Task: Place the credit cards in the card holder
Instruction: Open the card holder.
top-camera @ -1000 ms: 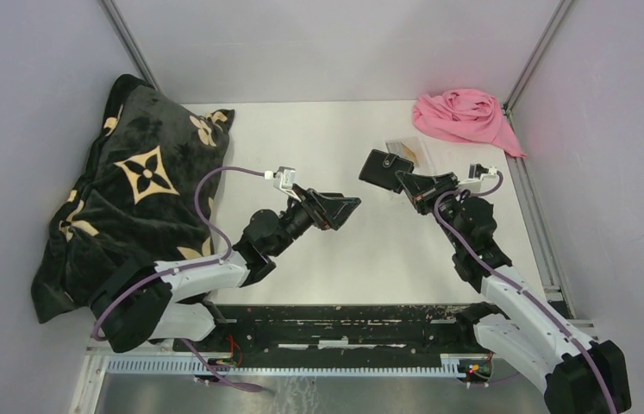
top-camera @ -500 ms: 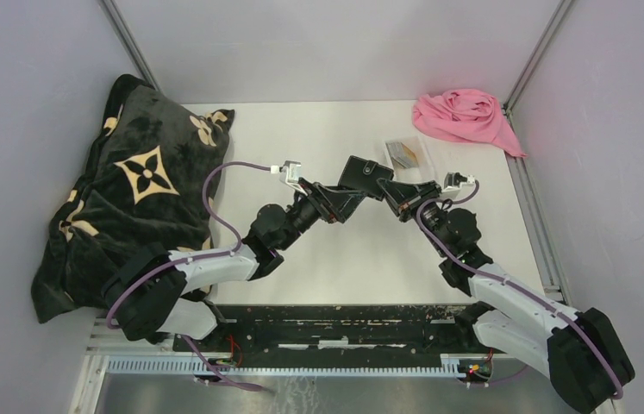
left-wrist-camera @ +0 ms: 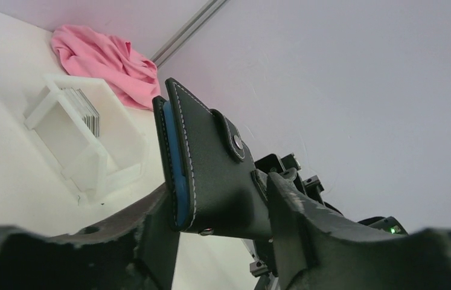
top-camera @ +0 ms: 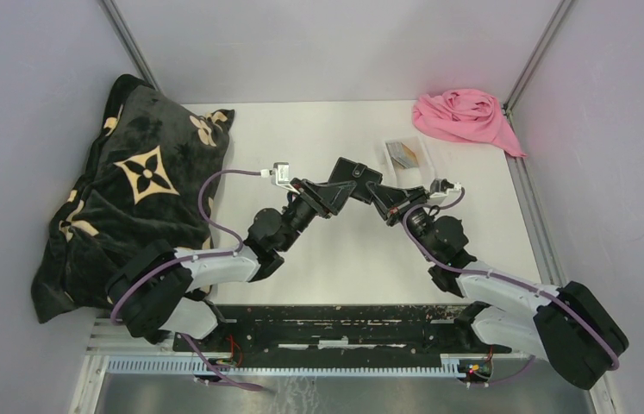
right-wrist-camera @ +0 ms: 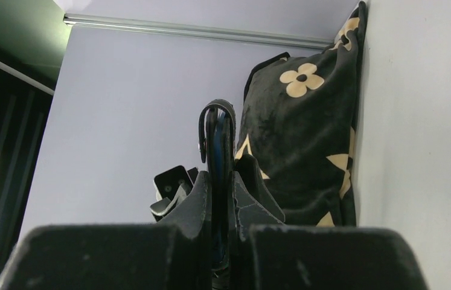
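From the near edge, both arms are reaching in toward the middle of the table (top-camera: pixel 301 138), where they are meeting at the card holder (top-camera: pixel 354 175). The right gripper (top-camera: pixel 384 195) is coming in from 4 o'clock and is pinching the folded card holder tightly, with its jaws narrowed onto the two faces. The left gripper (top-camera: pixel 341 190) is coming in from 8 o'clock. Its fingers (left-wrist-camera: pixel 289 229) are standing spread on either side of the card holder. I cannot tell whether they are pressing on it.

The card holder is hanging above the table with its stud facing the left wrist camera and its blue lining showing at one edge. At 9 o'clock a black cushion (top-camera: pixel 128 190) with tan flowers is lying against the wall. Beyond the card holder, at 1 o'clock, the credit cards (top-camera: pixel 404 153) are standing on edge in a clear tray (left-wrist-camera: pixel 84 151). Further off, also at 1 o'clock, a pink cloth (top-camera: pixel 465 116) is lying crumpled in the far corner.
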